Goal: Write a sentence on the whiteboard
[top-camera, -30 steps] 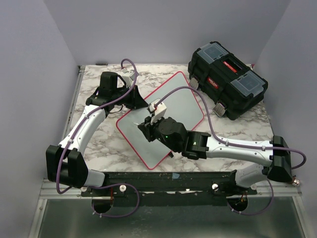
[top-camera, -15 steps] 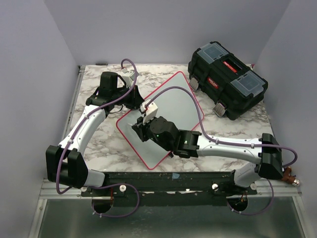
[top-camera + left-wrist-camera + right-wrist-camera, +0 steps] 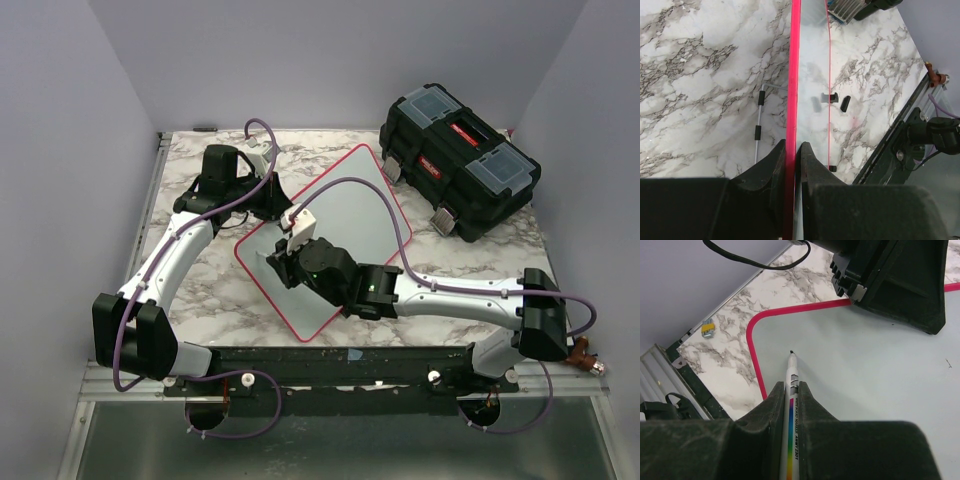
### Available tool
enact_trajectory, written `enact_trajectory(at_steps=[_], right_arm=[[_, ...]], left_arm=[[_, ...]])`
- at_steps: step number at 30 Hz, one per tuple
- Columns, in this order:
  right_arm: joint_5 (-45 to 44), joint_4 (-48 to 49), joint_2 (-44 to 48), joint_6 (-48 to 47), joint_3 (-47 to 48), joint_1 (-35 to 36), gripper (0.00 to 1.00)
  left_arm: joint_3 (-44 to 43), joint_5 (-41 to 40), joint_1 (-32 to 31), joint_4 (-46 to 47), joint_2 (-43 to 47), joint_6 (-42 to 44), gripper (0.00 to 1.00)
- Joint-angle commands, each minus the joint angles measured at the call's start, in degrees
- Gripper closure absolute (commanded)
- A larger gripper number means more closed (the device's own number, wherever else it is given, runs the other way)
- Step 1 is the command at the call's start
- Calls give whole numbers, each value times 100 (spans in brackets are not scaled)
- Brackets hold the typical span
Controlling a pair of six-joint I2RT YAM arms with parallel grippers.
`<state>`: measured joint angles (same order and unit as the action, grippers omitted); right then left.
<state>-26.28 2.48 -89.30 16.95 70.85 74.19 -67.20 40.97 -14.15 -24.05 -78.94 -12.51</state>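
Note:
The whiteboard (image 3: 365,200), glossy white with a red-pink rim, lies slanted on the marble table. My left gripper (image 3: 272,200) is shut on its far-left rim, and in the left wrist view the red rim (image 3: 794,75) runs edge-on between the jaws of that gripper (image 3: 791,147). My right gripper (image 3: 275,262) is over the board's near-left part, shut on a white marker (image 3: 791,371) with a rainbow stripe. The marker's black tip (image 3: 791,353) is just above or on the board (image 3: 865,370), near the rounded corner; contact cannot be told. No sentence shows on the visible surface.
A black toolbox (image 3: 460,160) stands at the back right, beside the board's far corner. In the left wrist view, small black pieces (image 3: 830,97) and a thin metal rod (image 3: 759,120) appear by the board. The arms' black mounting rail (image 3: 330,365) runs along the near edge.
The right arm has carried the marker left, toward the board's near-left corner. The left gripper has stayed clamped on the rim.

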Motion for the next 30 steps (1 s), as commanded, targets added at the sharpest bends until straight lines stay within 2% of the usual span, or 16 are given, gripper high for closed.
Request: enact_trajectory(at_steps=[1,10,14,30], right_arm=[[-85,-122,146,87,-225,31,99],[-344,-318,163,220,-325,34,99],[-682,-601,47,236,-98,34,99],[-1117,-907,-588,39,898,28,99]], left_arm=[[37,-335,-158,-533,11,495,100],[32,-335,-158,-535,10,504,100],[34,-335,-158,-537,10,503,100],[49,-331,-168,-538,20,504,100]])
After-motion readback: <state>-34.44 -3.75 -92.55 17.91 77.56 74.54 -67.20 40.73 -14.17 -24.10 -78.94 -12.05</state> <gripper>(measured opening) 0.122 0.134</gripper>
